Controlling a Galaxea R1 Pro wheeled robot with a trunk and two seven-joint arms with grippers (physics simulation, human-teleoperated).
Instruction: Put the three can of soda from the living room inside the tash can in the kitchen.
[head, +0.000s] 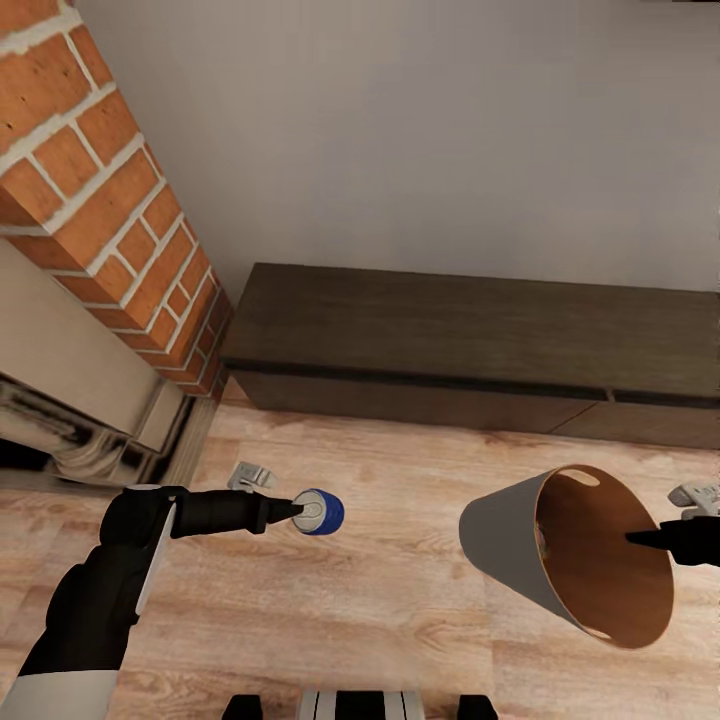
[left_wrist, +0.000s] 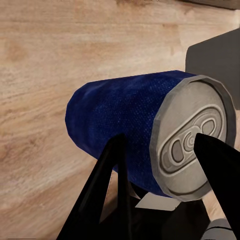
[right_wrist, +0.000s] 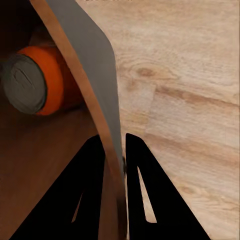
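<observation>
Two cans seen: a blue can (head: 320, 511) at lower centre-left of the head view; an orange can (right_wrist: 42, 82) lying inside the bin.
Left gripper (head: 298, 511): clenched on the blue can, held on its side above the wood floor (head: 380, 620).
Right gripper (right_wrist: 114, 150): pinched on the rim of the tilted grey bin (head: 505, 540), lower right.
Background: brick fireplace (head: 110, 190) upper left; dark low cabinet (head: 460, 340) along the wall.
</observation>
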